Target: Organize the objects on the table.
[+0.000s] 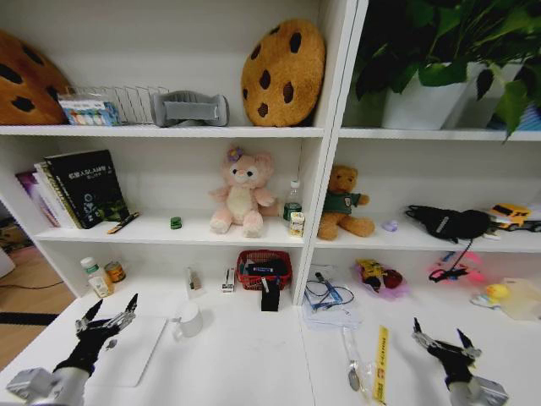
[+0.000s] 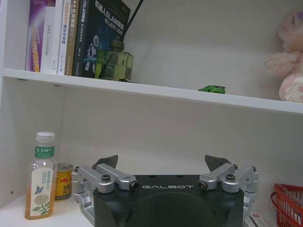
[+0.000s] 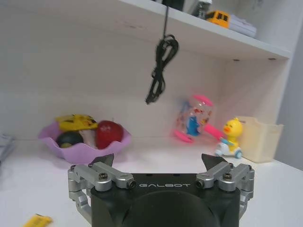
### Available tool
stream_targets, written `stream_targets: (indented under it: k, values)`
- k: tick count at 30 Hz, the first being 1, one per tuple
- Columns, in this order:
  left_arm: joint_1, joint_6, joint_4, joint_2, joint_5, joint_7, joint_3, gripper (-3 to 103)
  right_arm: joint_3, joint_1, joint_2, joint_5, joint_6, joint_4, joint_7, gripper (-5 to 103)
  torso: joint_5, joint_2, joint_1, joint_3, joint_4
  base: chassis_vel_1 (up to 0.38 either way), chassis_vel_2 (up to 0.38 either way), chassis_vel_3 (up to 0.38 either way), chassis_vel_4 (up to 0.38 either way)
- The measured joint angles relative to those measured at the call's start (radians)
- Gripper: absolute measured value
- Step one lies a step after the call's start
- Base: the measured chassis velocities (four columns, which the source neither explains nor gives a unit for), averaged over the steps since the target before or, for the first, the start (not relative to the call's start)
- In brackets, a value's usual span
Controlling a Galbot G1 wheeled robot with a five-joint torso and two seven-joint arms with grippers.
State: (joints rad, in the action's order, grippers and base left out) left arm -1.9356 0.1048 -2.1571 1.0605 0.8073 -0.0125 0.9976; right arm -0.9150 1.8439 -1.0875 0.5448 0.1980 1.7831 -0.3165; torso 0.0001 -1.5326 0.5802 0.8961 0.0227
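Note:
My left gripper (image 1: 108,320) hovers open over the near left of the white table (image 1: 254,359), well above a slim silver laptop (image 1: 128,351) lying flat. In the left wrist view its fingers (image 2: 162,163) stand apart, facing the shelf wall. A small green toy car (image 1: 176,222) sits on the lower shelf, also the green car (image 2: 212,88) in that wrist view. A dark marker pen (image 1: 122,222) lies by the books. My right gripper (image 1: 439,338) is open above the near right of the table, its fingers (image 3: 158,161) empty and pointing toward a purple bowl (image 3: 85,142).
A white mug (image 1: 188,320) stands beside the laptop. A red basket (image 1: 264,268), a yellow strip (image 1: 380,364), glasses on paper (image 1: 325,296), bottles (image 1: 97,275) and a duck toy (image 3: 229,137) crowd the back. Plush toys and books fill the shelves.

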Motion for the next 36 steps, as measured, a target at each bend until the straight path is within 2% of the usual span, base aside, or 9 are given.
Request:
stream_targets:
  k: [10, 17, 19, 22, 24, 27, 29, 33, 36]
  values:
    - [0.0, 0.0, 0.0, 0.0, 0.0, 0.0, 0.0, 100, -0.013, -0.04, -0.012, 0.012, 0.027, -0.144, -0.012, 101, -0.0001, 0.0, 0.0, 0.0, 0.0001, 0.0, 0.0, 0.0, 0.0]
    - [0.0, 0.0, 0.0, 0.0, 0.0, 0.0, 0.0, 100, 0.0, -0.07, 0.001, 0.018, 0.027, -0.185, -0.007, 80, 0.0, 0.0, 0.0, 0.0, 0.0, 0.0, 0.0, 0.0, 0.0]
    - [0.0, 0.0, 0.0, 0.0, 0.0, 0.0, 0.0, 100, 0.004, -0.076, 0.004, 0.018, 0.027, -0.186, -0.006, 70, -0.0001, 0.0, 0.0, 0.0, -0.0001, 0.0, 0.0, 0.0, 0.0]
    - [0.0, 0.0, 0.0, 0.0, 0.0, 0.0, 0.0, 100, 0.006, -0.077, 0.007, 0.018, 0.027, -0.187, -0.005, 65, 0.0, 0.0, 0.0, 0.0, 0.0, 0.0, 0.0, 0.0, 0.0]
    - [0.0, 0.0, 0.0, 0.0, 0.0, 0.0, 0.0, 100, 0.006, -0.079, 0.01, 0.017, 0.027, -0.188, -0.005, 54, -0.0001, 0.0, 0.0, 0.0, 0.0, 0.0, 0.0, 0.0, 0.0]
    - [0.0, 0.0, 0.0, 0.0, 0.0, 0.0, 0.0, 100, 0.007, -0.078, 0.012, 0.017, 0.027, -0.188, -0.005, 48, -0.0001, 0.0, 0.0, 0.0, 0.0, 0.0, 0.0, 0.0, 0.0]
    - [0.0, 0.0, 0.0, 0.0, 0.0, 0.0, 0.0, 100, 0.008, -0.078, 0.013, 0.016, 0.027, -0.189, -0.004, 32, -0.0001, 0.0, 0.0, 0.0, 0.0, 0.0, 0.0, 0.0, 0.0]
    - [0.0, 0.0, 0.0, 0.0, 0.0, 0.0, 0.0, 100, 0.01, -0.078, 0.01, 0.015, 0.027, -0.187, -0.004, 21, -0.0001, 0.0, 0.0, 0.0, 0.0, 0.0, 0.0, 0.0, 0.0]
    - [0.0, 0.0, 0.0, 0.0, 0.0, 0.0, 0.0, 100, 0.012, -0.078, 0.01, 0.012, 0.029, -0.184, -0.003, 5, -0.0001, 0.0, 0.0, 0.0, 0.0, 0.0, 0.0, 0.0, 0.0]
